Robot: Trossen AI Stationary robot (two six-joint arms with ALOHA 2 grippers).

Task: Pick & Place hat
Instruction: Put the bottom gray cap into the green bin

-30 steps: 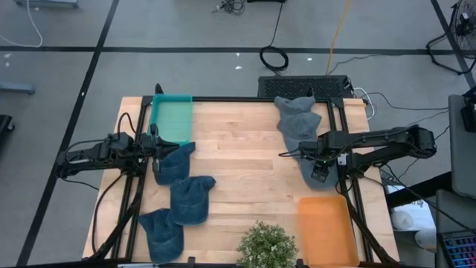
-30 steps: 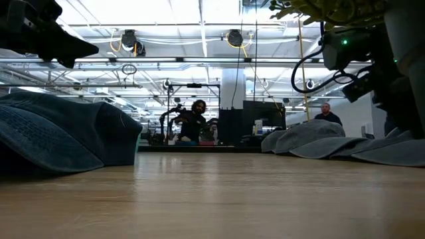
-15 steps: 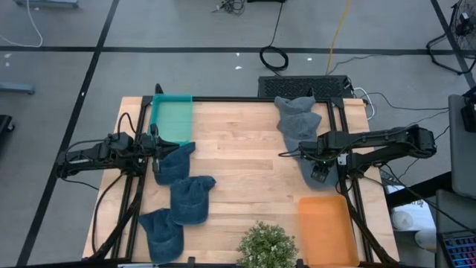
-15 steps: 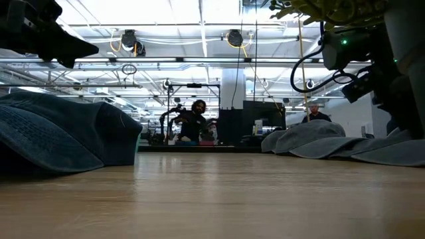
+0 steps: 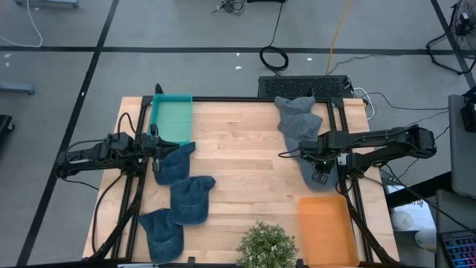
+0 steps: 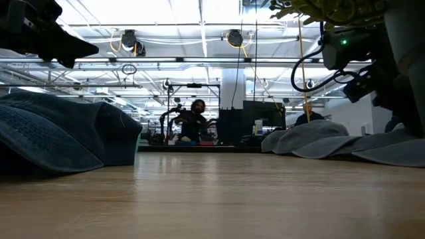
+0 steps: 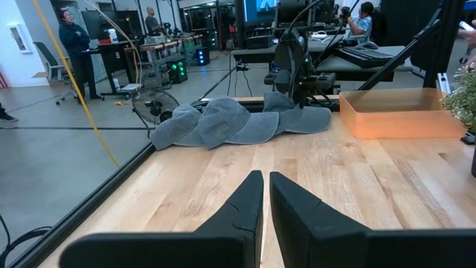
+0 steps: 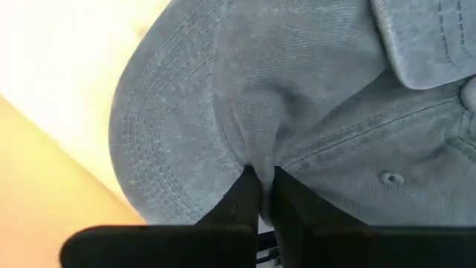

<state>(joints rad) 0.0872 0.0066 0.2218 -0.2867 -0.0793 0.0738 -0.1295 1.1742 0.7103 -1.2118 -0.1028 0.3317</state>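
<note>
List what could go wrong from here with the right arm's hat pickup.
The right tool is shut on only a thin pinch of hat fabric, so it may slip out when lifted. That hat overlaps the other grey hats, which could drag along. The orange bin sits close; a swinging hat might miss it.

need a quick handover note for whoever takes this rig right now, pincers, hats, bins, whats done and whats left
Right pincer: shut, pinching a fold of the grey hat nearest the orange bin; the hat is still on the table.
Left pincer: shut, empty, at the table's left edge beside the blue hats.
Hats: three grey ones in a row on the right, three blue ones on the left.
Done: no hat in the orange bin or the teal bin.
Left: lift the pinched hat and place it, probably in the orange bin; then the rest.
</note>
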